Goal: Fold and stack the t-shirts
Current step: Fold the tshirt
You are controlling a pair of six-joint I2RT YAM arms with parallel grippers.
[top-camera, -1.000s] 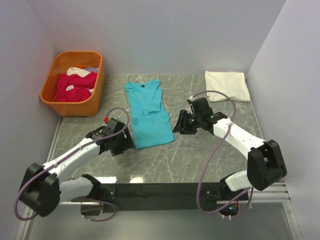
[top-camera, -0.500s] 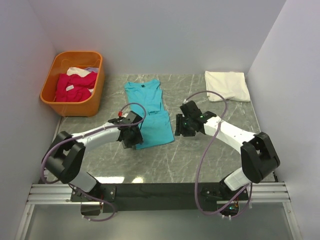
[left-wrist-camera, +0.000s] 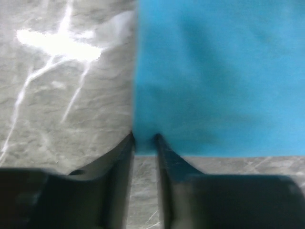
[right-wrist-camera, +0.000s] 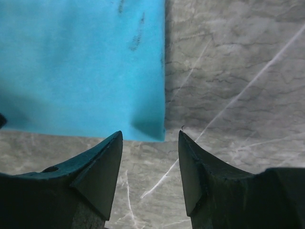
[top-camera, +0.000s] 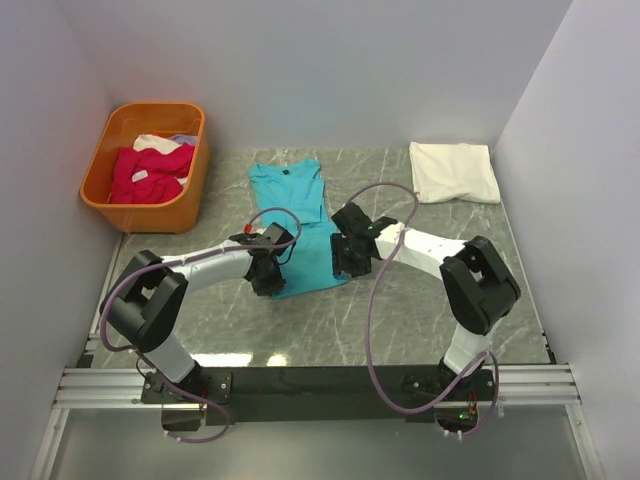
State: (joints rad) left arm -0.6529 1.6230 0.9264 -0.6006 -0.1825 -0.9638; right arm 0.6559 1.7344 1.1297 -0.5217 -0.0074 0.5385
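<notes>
A turquoise t-shirt (top-camera: 298,225), folded lengthwise, lies flat in the middle of the table with its neck label at the far end. My left gripper (top-camera: 270,282) is down at its near left corner. In the left wrist view the left gripper (left-wrist-camera: 144,142) has its jaws narrowly apart, and the flat corner of the turquoise cloth (left-wrist-camera: 209,81) lies between the tips. My right gripper (top-camera: 343,263) is at the near right corner. The right gripper (right-wrist-camera: 150,138) stands open in its wrist view, the turquoise shirt's corner (right-wrist-camera: 86,67) just ahead of its tips. A folded white t-shirt (top-camera: 455,172) lies at the back right.
An orange basket (top-camera: 140,214) stands at the back left, holding magenta t-shirts (top-camera: 150,172) and a bit of white cloth. Grey marble table (top-camera: 420,300) shows in front of and to the right of the turquoise shirt. White walls close in on both sides.
The left arm swung right and forward to the shirt's near left corner while its jaws narrowed. The right gripper slid left to the near right corner.
</notes>
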